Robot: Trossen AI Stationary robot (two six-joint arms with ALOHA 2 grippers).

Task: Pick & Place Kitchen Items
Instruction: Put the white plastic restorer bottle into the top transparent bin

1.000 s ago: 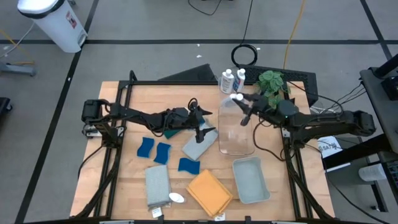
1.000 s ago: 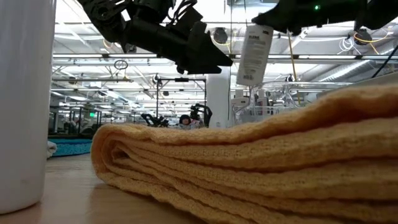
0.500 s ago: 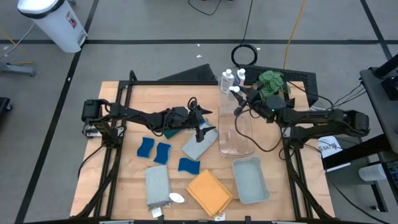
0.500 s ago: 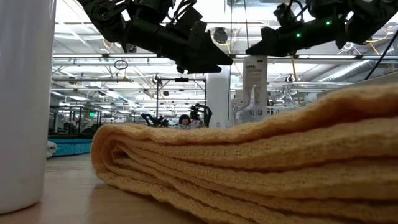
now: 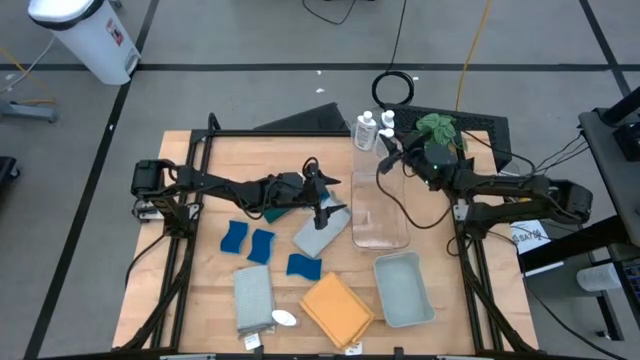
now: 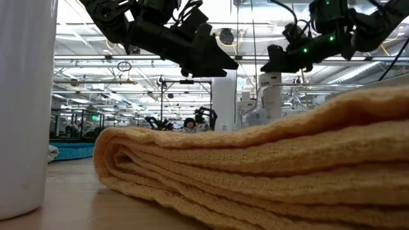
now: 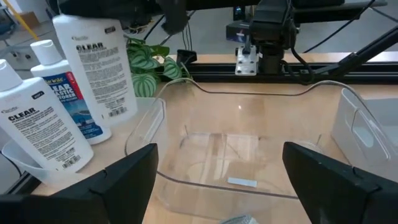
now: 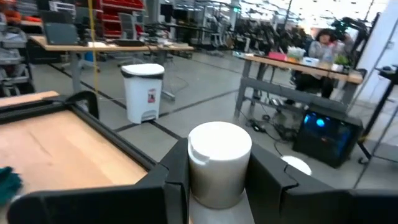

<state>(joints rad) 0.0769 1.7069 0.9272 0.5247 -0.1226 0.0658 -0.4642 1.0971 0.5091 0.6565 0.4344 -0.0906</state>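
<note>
Bottle (image 8: 219, 163): white, round flat cap, upright, clamped in right tool (image 5: 392, 157).

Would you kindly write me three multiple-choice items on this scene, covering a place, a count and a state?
1. The orange cloth lies: A in the clear bin; B between a grey cloth and the tray; C beside the plant.
2. Blue sponges on the table: A one; B five; C three.
3. The right pincer is: A shut on a white bottle; B open; C shut on a sponge.
Answers: B, the high view shows it flanked by both; C, three lie apart; A, its fingers grip the bottle.
</note>
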